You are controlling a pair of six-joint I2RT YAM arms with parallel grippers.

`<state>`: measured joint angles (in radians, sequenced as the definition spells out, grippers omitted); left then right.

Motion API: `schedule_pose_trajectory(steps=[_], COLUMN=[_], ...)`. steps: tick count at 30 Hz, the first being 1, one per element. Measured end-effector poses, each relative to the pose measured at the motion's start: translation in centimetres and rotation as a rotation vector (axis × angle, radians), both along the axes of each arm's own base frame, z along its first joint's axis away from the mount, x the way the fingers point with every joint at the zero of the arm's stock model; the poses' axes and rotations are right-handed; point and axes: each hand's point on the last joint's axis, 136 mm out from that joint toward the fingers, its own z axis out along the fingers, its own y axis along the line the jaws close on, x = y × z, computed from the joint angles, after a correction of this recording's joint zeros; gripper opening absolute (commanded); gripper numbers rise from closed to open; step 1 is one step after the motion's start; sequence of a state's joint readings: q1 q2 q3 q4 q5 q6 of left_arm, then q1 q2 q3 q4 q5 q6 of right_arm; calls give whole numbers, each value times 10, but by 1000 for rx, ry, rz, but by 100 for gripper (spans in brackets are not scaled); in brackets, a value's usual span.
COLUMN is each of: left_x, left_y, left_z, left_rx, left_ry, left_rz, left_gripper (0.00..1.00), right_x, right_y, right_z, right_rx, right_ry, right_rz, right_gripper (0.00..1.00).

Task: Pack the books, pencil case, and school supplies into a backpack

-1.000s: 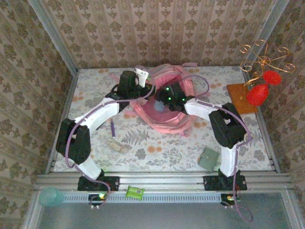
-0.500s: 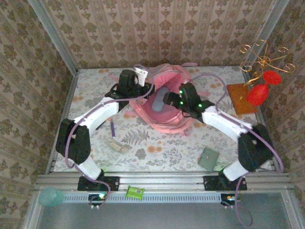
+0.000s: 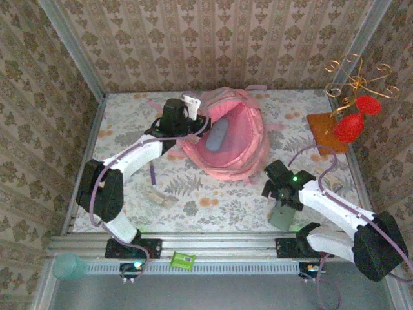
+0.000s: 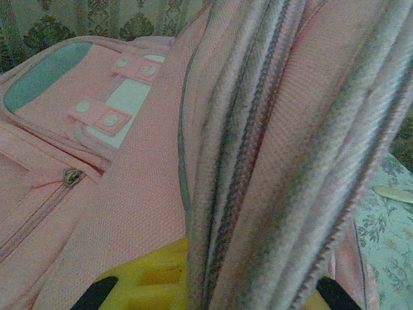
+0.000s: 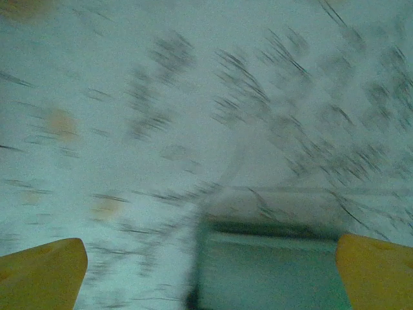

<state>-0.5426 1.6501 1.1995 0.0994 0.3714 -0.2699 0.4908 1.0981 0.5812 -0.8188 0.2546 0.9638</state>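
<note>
The pink backpack (image 3: 240, 145) lies at the table's middle with its mouth gaping. A grey-blue oblong pouch (image 3: 216, 135), the pencil case by its look, rests inside. My left gripper (image 3: 193, 126) is shut on the backpack's zip rim (image 4: 258, 161) and holds it up. My right gripper (image 3: 279, 187) (image 5: 210, 278) is open wide and empty, just over a flat grey-green square (image 3: 282, 215) (image 5: 271, 271); I cannot tell whether it is one of the books. A thin purple pen (image 3: 153, 173) and a pale beige block (image 3: 161, 197) lie left of the backpack.
A gold wire stand with red ornaments (image 3: 352, 106) stands on a brown board (image 3: 326, 132) at the far right. A green piece (image 3: 182, 260) and a teal cup (image 3: 68, 265) sit on the near rail. Patterned walls close in three sides.
My right arm pulled out of the backpack's mouth, swung to the near right and opened its jaws wide. The left gripper kept its hold on the rim.
</note>
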Motion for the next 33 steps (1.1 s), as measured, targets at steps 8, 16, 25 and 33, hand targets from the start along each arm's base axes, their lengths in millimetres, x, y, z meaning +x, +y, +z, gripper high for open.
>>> schedule_pose_trajectory(steps=[8, 16, 25, 33], left_x=[0, 1, 4, 5], left_y=[-3, -4, -1, 1], left_z=[-5, -7, -6, -6], left_rx=[-16, -22, -43, -53], left_ry=[15, 22, 35, 39], left_rz=[-3, -5, 3, 4], left_gripper=[0, 0, 0, 0], right_x=[-13, -10, -12, -10], right_y=[-10, -1, -18, 5], right_z=[-3, -5, -15, -26], right_rx=[-37, -5, -2, 69], right_ry=[51, 105, 223, 290], right_rz=[-61, -64, -42, 27], right_gripper=[100, 98, 82, 70])
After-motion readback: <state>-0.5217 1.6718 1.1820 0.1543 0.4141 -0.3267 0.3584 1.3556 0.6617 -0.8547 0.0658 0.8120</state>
